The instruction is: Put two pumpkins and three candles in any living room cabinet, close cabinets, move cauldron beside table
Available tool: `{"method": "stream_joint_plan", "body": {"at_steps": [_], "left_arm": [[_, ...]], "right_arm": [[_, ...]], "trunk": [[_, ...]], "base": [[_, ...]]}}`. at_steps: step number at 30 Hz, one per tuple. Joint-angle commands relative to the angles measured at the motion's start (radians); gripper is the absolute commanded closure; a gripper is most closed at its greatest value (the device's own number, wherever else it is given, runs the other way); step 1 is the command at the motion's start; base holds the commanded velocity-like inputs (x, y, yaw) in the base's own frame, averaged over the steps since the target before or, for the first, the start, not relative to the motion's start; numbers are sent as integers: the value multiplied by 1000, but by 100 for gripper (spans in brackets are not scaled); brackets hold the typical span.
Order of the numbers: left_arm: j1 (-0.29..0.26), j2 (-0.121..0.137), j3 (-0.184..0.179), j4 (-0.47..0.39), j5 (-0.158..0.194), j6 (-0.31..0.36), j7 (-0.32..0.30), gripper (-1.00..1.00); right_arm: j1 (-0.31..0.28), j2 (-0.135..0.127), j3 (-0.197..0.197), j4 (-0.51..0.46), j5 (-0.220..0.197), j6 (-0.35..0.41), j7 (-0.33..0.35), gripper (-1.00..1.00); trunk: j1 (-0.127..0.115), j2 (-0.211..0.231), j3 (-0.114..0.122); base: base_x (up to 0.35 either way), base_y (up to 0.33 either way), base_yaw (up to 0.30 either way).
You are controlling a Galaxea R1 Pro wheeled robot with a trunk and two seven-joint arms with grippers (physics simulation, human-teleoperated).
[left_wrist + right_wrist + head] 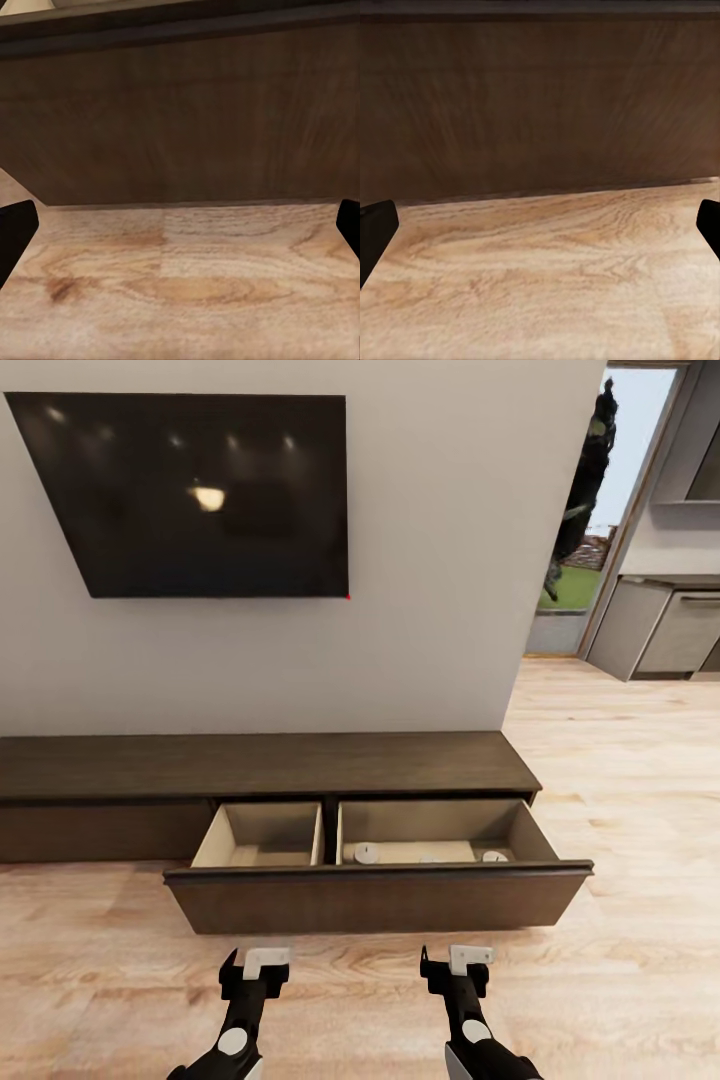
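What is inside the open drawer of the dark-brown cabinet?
The drawer has two compartments. The right one holds two candles; the left one looks empty. The drawer front hides the nearest part of the floor inside.

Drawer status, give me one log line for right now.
drawer: open | candles: inside | left hand: open, empty | right hand: open, empty

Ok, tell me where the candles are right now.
In the head view, the candles lie in the right compartment of the cabinet's open drawer, below the wall TV. At least two show: one by the divider, one near the right end.
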State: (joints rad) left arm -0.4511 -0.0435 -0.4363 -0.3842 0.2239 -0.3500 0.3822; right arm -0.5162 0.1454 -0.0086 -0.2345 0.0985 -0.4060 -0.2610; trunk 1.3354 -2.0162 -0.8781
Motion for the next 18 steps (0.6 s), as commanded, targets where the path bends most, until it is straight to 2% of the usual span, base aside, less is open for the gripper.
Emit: {"method": "stream_joint_plan", "body": {"at_steps": [1, 9, 18], "left_arm": [[-1, 1, -9, 1, 9, -4, 6, -100], [-1, 1, -8, 1, 9, -4, 6, -100], [-1, 1, -6, 1, 9, -4, 6, -100]], "right_arm": [[-1, 0, -1, 1, 10, 0, -8, -100], [-1, 0, -1, 0, 10, 0, -7, -100], [-1, 0, -1, 1, 10, 0, -7, -100]], "trunk": [[4, -8, -4], [8, -15, -7], [42, -78, -35]], "base": [[0, 0, 0], [0, 0, 0], [0, 0, 0]]}}
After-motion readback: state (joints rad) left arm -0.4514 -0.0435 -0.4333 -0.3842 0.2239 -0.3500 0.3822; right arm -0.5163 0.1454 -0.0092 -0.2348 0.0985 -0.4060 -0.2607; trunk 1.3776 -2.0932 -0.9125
